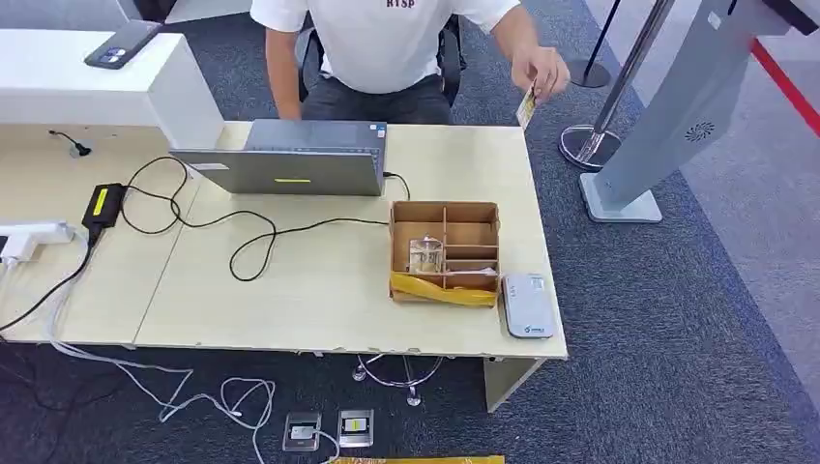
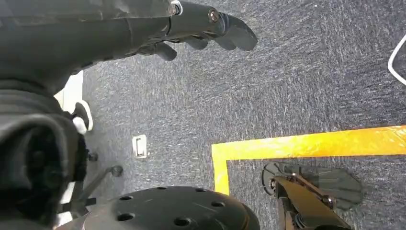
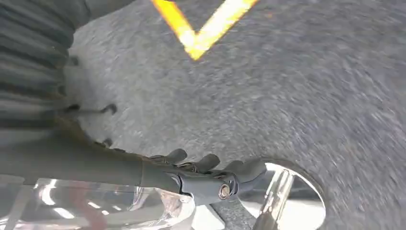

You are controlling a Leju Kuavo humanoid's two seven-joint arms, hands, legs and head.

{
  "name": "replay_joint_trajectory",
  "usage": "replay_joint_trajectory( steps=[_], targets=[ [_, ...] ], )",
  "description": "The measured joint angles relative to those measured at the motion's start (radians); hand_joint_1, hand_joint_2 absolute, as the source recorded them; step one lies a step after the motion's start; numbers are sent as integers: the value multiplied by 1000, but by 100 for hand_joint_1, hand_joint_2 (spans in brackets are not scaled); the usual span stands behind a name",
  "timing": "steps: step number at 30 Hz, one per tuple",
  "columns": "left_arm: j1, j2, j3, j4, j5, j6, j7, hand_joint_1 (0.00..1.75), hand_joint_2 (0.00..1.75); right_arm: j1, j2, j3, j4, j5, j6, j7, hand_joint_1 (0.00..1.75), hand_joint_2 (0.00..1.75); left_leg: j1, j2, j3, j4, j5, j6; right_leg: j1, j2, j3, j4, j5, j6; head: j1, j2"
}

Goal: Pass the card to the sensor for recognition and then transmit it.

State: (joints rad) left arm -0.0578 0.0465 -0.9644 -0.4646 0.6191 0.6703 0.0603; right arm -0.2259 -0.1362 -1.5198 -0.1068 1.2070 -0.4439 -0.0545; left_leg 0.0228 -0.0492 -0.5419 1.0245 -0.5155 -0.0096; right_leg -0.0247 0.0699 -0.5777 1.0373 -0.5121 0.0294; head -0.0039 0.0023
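**At the far corner of the desk: card's in the person's hand, robot hands hang over the carpet**

On the far side of the desk (image 1: pixel 319 300) a person in a white shirt sits behind the laptop (image 1: pixel 290 159) and holds the card (image 1: pixel 526 106) out past the desk's far right corner, pinched in their hand (image 1: pixel 543 72). It's up in the air there, not touching the desk.

The sensor (image 1: pixel 525 304), a small white-grey reader, lies flat at the near right edge of the desk, just beside the box (image 1: pixel 445 253). The box is open cardboard with dividers; one compartment has a clear packet in it, and something yellow lies along its near side. So card and sensor are well apart, with mostly open desk between them.

Left hand (image 2: pixel 191 28) hangs above the grey carpet (image 2: pixel 297 81) near the yellow tape (image 2: pixel 306 143). Fingers loosely curved and apart, nothing in them.

Right hand (image 3: pixel 210 175) is also over carpet, next to a shiny round base (image 3: pixel 292 206). Fingers slightly bent, spread, holding nothing. That view is a bit blurry.

Also on the desk: black cables (image 1: pixel 242 232), a power brick (image 1: pixel 102 205) and a power strip (image 1: pixel 29 237) on the left. A phone (image 1: pixel 123 43) sits on the white counter.
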Motion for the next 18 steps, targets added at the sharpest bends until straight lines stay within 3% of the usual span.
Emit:
replay_joint_trajectory(
  steps=[3, 8, 10, 11, 13, 14, 16, 17, 18],
  targets=[
    [-1, 1, -6, 0, 14, 0, -7, 0, 0, -33, -65, 0, -4, -84, -33, -66, 0, 175, -2, 0, 0, 0, 0, 0, -2, 0, 0, 0, 0, 0, -1, 0],
    [-2, 5, -18, 0, 31, 0, -21, 0, 0, -99, -183, -1, -20, -130, -32, -115, 0, 175, -3, 0, -1, 0, 2, 3, -3, 0, 0, -1, 2, 3, 0, 0],
    [-3, 5, -24, 0, 42, 0, -29, 0, 0, -131, -221, -2, -39, -190, 11, -160, 0, 175, -6, 0, 0, 0, 2, 4, -7, 0, -1, 0, 2, 3, -1, 0],
    [-5, 5, -25, 0, 47, 0, -32, 0, 0, -149, -239, 1, -64, -229, 59, -139, 0, 175, -7, 0, 0, 0, 3, 4, -7, 0, -1, 0, 2, 3, -1, 0],
    [-9, 6, -29, 0, 55, 0, -39, 0, 0, -160, -245, 27, -158, -337, 169, -31, 0, 175, -6, -2, 1, 1, 3, 5, -5, -2, 0, -1, 2, 4, 1, 0],
    [-11, 6, -31, 0, 62, 0, -39, 0, 0, -147, -244, 57, -233, -442, 181, 87, 0, 175, -6, -4, 3, 1, 3, 5, -5, -3, -1, -2, 2, 4, 0, 0],
    [-14, 6, -39, 0, 72, 0, -43, 0, 0, -56, -252, 156, -409, -701, 92, 331, 0, 175, -11, -14, 2, 1, 2, 11, -10, -13, 4, -1, -3, 10, 0, 0],
    [-13, 6, -45, 0, 77, 0, -48, 0, 0, -1, -271, 228, -510, -821, -13, 415, 0, 175, -16, -18, 0, 0, 3, 11, -16, -17, 3, 1, -4, 11, 0, 0],
    [-12, 7, -48, 0, 82, 0, -52, 0, 0, 42, -296, 298, -594, -901, -113, 459, 0, 175, -20, -15, -3, 0, 3, 12, -21, -14, -1, 5, -4, 11, -1, 0]
  ],
)
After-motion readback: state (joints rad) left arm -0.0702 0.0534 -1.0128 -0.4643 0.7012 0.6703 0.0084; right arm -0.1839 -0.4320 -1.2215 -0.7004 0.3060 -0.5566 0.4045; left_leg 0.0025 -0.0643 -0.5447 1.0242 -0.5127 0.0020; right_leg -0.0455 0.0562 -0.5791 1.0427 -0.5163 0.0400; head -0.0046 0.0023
